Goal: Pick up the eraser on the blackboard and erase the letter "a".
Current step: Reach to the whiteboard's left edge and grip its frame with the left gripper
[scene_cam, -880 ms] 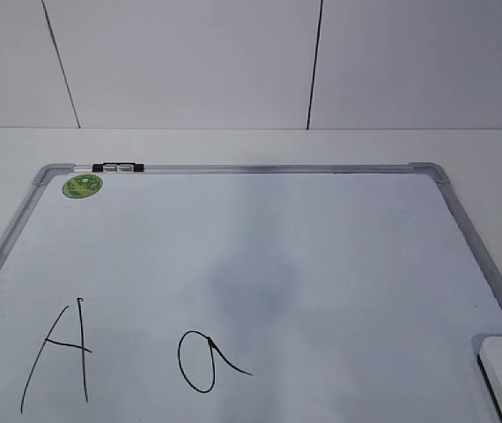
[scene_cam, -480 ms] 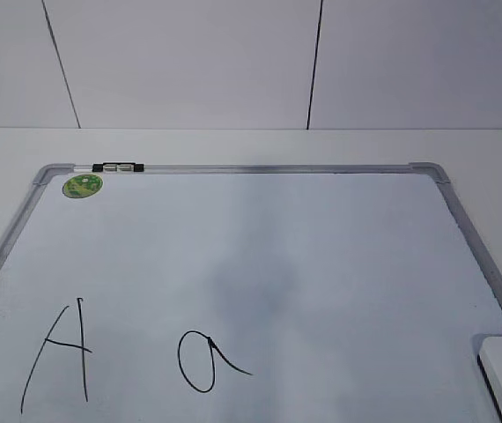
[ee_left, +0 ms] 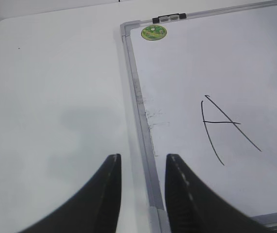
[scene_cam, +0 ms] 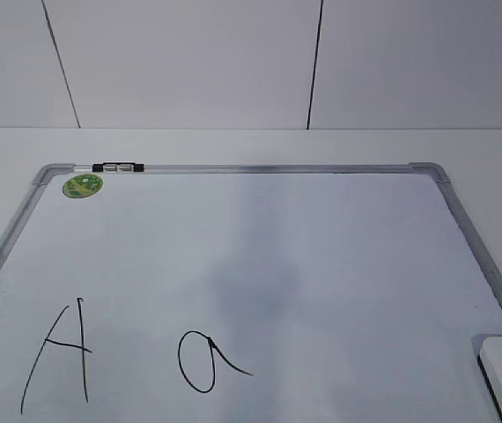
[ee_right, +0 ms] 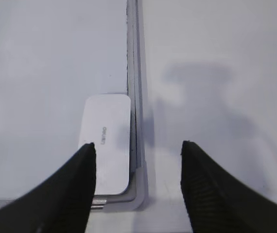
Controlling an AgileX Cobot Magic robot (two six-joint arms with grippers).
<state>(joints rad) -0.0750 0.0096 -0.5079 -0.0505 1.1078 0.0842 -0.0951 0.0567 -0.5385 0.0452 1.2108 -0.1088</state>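
The right pincer [ee_right: 136, 150] hangs above the near right corner of the blackboard [scene_cam: 321, 229], its two dark fingers spread wide with nothing between them. The eraser [ee_right: 106, 142] lies flat on the board just under and inside the left-hand finger, tucked into the corner with its long side against the grey frame; the finger's tip overlaps its near left edge in the right wrist view, though whether it touches I cannot tell. The other finger is out over the bare desk [ee_right: 216, 97], beyond the frame. From the front, only a cut-off piece of the eraser shows at the bottom right edge.

The left pincer [ee_left: 143, 162] is parted too, narrowly, and empty, straddling the board's left frame rail: one finger over the desk, one over the white surface. Ahead of it and to its right is the capital "A" [ee_left: 223, 128]; farther ahead, near the far corner, sit the green sticker [ee_left: 153, 32] and a small black-and-silver clip [ee_left: 169, 18] on the top rail.

The letter "a" [scene_cam: 205, 361] stands unrubbed on the board, to the right of the capital, between the two pincers and well apart from the eraser.
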